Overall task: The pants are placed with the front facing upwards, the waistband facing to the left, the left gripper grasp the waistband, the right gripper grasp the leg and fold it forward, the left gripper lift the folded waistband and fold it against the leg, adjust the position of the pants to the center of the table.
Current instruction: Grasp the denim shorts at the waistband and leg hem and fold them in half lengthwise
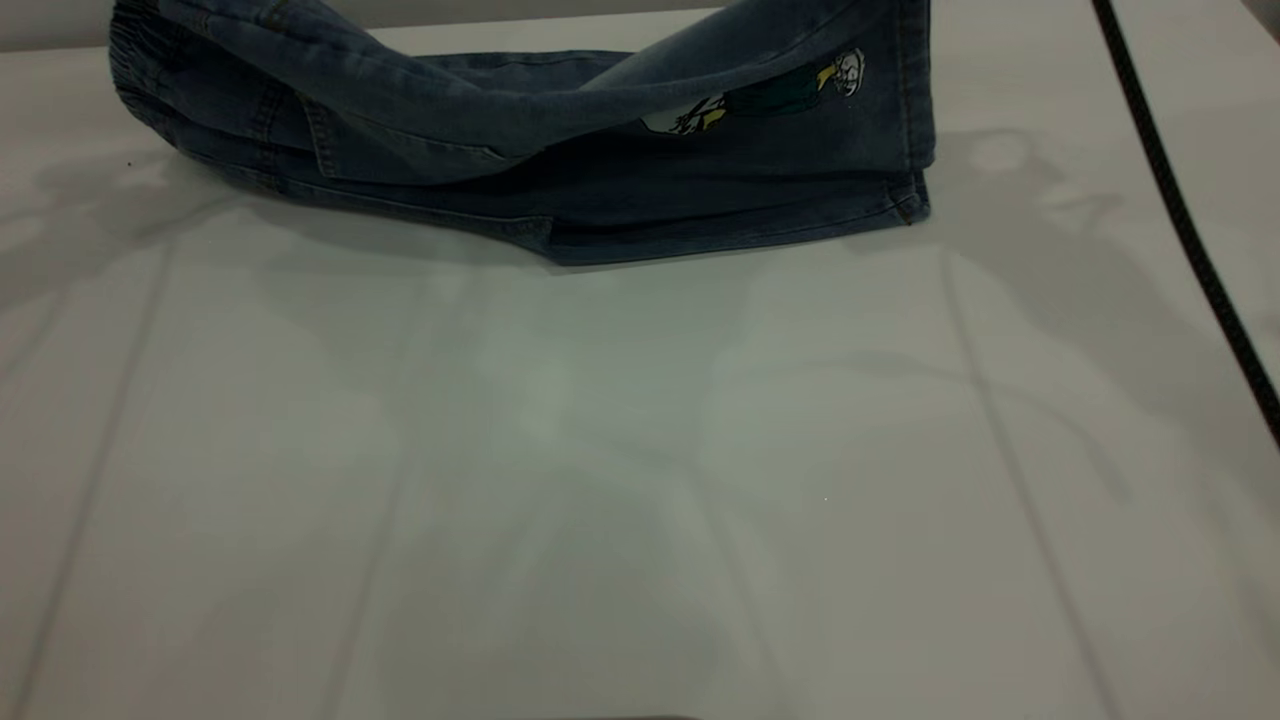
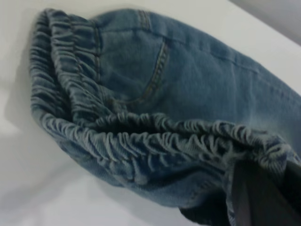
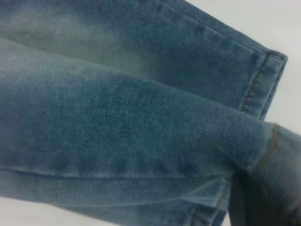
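The table (image 1: 600,480), bare and pale, fills the near part of the exterior view. At its far edge the pants (image 1: 560,150) lie half folded, the upper layer lifted off the lower, the waistband (image 1: 135,70) at the left, the cartoon print (image 1: 790,90) showing. A dark finger (image 2: 263,197) of the left gripper touches the ruffled band; the left gripper's jaws are clamped on it, and the right gripper's jaws are shut. A black cable (image 1: 1190,230) crosses the right side.

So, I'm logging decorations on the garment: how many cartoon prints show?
1: a yellow-green cartoon print on the lifted upper layer of the blue denim pants, toward their right end. Folds may hide more.
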{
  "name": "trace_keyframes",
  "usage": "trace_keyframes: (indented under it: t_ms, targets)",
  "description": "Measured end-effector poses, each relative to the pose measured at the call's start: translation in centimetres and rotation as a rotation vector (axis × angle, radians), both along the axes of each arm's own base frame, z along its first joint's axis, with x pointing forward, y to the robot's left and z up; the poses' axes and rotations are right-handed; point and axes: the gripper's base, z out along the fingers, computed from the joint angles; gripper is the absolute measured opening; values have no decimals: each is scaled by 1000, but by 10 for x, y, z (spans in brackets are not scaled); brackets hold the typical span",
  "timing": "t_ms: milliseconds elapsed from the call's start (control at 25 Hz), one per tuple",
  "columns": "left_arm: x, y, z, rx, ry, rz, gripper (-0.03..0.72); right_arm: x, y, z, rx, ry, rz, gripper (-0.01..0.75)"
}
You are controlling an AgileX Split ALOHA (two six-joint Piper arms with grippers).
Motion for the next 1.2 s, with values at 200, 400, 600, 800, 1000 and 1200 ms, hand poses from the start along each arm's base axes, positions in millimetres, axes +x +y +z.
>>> trace_keyframes:
  t_ms: [200,400,600,800,1000,1200]
  targets:
    - [5,5,-8,22,-8,52,64,11,0,-14,-3,-46,-18,33]
    - [13,12,-40,11,22,141,64,17,0,-23,12,-96,-53,33]
    - [19,18,-72,27,32,208,64,22,-1,-34,13,-126,-74,33]
    - [23,21,-93,47,8,229,64,28,-2,-51,13,-168,-106,33]
    - [27,20,-104,74,-49,185,71,32,-4,-72,5,-200,-132,34]
    - [33,6,-101,200,-162,48,121,36,-5,-74,42,-242,-190,87]
